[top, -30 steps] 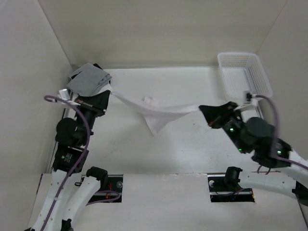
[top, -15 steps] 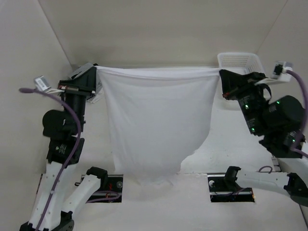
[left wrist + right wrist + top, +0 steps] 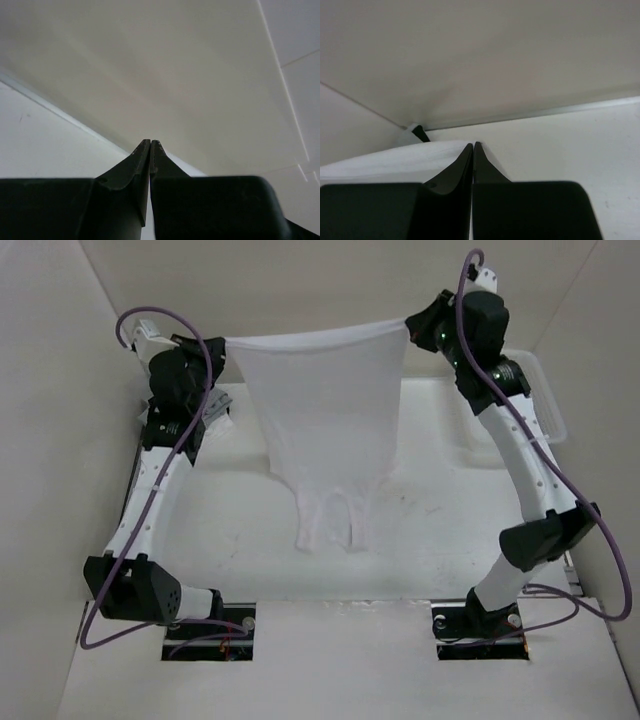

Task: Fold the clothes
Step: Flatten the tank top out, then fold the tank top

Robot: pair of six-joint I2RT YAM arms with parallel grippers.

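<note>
The clothes (image 3: 325, 410), one thin white garment, hang stretched between my two raised arms, high over the table in the top view. My left gripper (image 3: 222, 343) is shut on its upper left corner and my right gripper (image 3: 410, 328) is shut on its upper right corner. The top edge sags slightly between them. The fabric narrows downward and its lower end (image 3: 330, 530) dangles near the table surface. In the right wrist view the shut gripper (image 3: 473, 144) has the white cloth (image 3: 395, 160) running off to its left. In the left wrist view the gripper (image 3: 150, 141) is pressed together, pointing at the wall.
The white mesh basket (image 3: 553, 410) stands at the back right, mostly hidden behind my right arm. A grey folded stack (image 3: 215, 402) lies at the back left, partly behind my left arm. Walls close in the table at the back and both sides.
Both arms moved back, carrying the garment with them. It now hangs narrower, with its lower end drawn back from the table's near edge.
</note>
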